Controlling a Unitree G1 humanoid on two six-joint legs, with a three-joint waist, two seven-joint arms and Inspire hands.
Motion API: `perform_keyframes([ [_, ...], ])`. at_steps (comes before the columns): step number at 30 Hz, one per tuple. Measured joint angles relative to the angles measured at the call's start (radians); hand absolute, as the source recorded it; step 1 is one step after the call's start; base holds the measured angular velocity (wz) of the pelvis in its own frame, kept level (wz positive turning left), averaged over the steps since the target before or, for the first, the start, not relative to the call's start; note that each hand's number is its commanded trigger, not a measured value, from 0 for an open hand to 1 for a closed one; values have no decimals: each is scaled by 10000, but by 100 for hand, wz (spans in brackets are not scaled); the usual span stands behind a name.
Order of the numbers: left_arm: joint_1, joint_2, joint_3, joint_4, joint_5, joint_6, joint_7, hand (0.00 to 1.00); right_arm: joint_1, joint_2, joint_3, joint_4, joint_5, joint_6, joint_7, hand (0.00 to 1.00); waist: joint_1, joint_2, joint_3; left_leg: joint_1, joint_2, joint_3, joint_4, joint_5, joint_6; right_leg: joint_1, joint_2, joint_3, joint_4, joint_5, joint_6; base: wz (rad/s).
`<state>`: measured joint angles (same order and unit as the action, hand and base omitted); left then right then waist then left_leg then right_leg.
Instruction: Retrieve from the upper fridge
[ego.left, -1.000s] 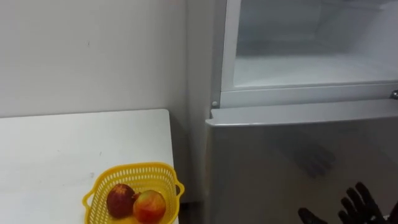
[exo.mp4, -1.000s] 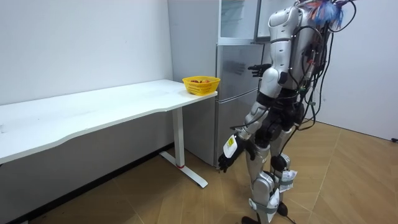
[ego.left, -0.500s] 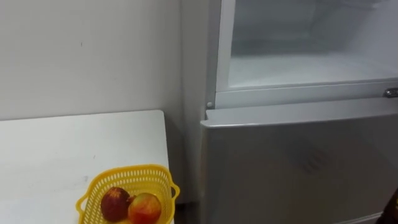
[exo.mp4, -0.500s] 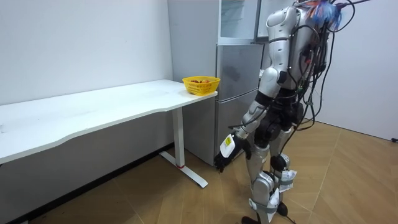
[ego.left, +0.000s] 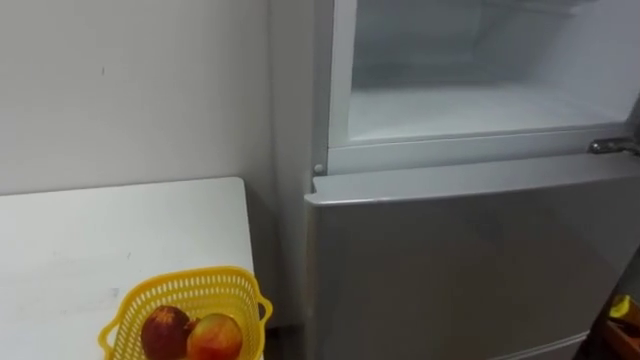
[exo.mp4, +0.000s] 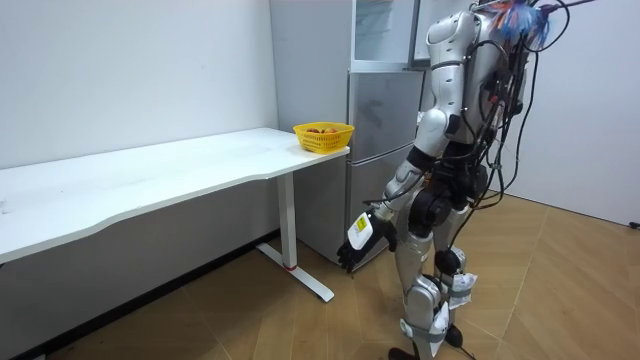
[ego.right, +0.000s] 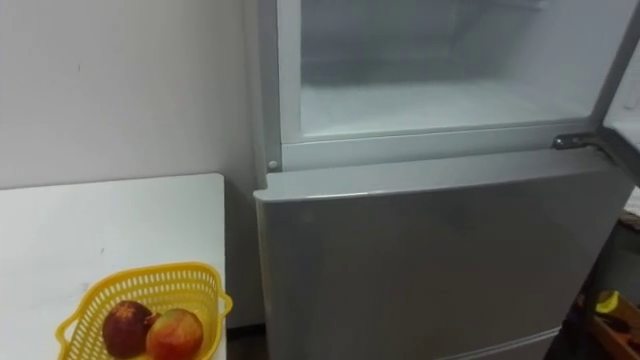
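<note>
The upper fridge compartment (ego.left: 470, 100) stands open, and the part of its white inside that I see holds nothing. Its door (ego.right: 622, 80) is swung out to the right on a metal hinge (ego.right: 575, 142). The grey lower fridge door (ego.left: 450, 265) is closed. In the room view I stand upright facing the fridge (exo.mp4: 380, 150). My left hand (exo.mp4: 357, 243) hangs low beside my thigh with its fingers relaxed and nothing in it.
A yellow basket (ego.left: 185, 292) with two reddish fruits (ego.left: 190, 335) sits at the near right corner of the white table (ego.left: 120, 225), left of the fridge. A white wall (ego.left: 130, 90) runs behind the table. Wooden floor (exo.mp4: 560, 290) lies open behind me.
My right hand, raised low before the lower door a second ago, has dropped out of the eye view. The camera has turned slightly right. My left hand has swung a little forward.
</note>
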<state>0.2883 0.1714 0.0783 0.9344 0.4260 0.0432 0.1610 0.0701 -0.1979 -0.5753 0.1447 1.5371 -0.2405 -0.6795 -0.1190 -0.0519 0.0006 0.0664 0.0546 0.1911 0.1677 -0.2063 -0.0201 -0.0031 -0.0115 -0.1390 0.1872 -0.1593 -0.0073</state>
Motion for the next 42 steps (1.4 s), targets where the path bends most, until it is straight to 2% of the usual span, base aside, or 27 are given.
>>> perform_keyframes([
  [4,-1,-19,15,2,144,-11,-68,0,-330,-14,-377,-358,59,-341,-97,0,-98,-28,-18,-193,10,217,4,0,0,-374,15,198,152,-32,-1,-13],
  [6,-6,-23,214,1,171,-53,-235,0,-336,-15,-376,-847,59,-358,-55,0,-111,16,-41,-299,11,296,15,0,0,-509,17,276,266,-27,-13,-18],
  [7,-27,-25,393,0,216,-65,-256,0,-361,-18,-376,-1018,50,-436,37,0,-120,69,-68,-304,12,296,15,0,0,-520,16,276,342,-29,-17,-4],
  [8,-43,-42,520,4,326,-69,-269,0,-428,-18,-393,-1143,53,-538,108,0,-140,33,-48,-307,12,295,17,0,0,-524,20,281,341,-29,-18,0],
  [11,-75,-80,653,2,482,-211,-427,0,-588,-18,-428,-1390,70,-687,609,0,-128,59,-65,-302,9,292,12,0,0,-530,17,283,323,-31,-18,0],
  [15,-88,-95,648,5,476,-289,-625,0,-790,-18,-393,-1767,293,-688,1324,0,-127,99,-85,-352,9,288,18,0,0,-569,7,268,326,-33,-19,0],
  [19,-37,-242,698,81,460,-294,-653,0,-889,-18,-357,-2435,301,-619,2179,0,-110,177,-125,-355,7,273,24,0,0,-549,-4,234,327,-33,-19,0],
  [24,-12,-396,754,118,453,-293,-659,0,-923,-18,-356,-2496,285,-490,2660,0,-93,183,-124,-341,6,271,25,0,0,-536,-5,244,335,-33,-20,0],
  [32,24,-421,747,364,458,-321,-556,0,-1120,-18,-348,-2643,292,-271,3570,0,-60,158,-106,-138,3,271,13,0,0,-421,-10,237,320,-59,-27,0],
  [36,90,-420,747,363,452,-336,-546,0,-1120,-19,-339,-2783,274,-234,4021,0,72,126,-92,-2,4,262,9,-1,-1,-279,-15,215,318,-80,-29,1],
  [42,201,-419,748,362,468,-382,-546,0,-1107,-18,-282,-2781,-421,-190,4731,0,113,110,-81,-17,11,201,31,-2,-2,-238,-40,73,319,-85,-38,5],
])
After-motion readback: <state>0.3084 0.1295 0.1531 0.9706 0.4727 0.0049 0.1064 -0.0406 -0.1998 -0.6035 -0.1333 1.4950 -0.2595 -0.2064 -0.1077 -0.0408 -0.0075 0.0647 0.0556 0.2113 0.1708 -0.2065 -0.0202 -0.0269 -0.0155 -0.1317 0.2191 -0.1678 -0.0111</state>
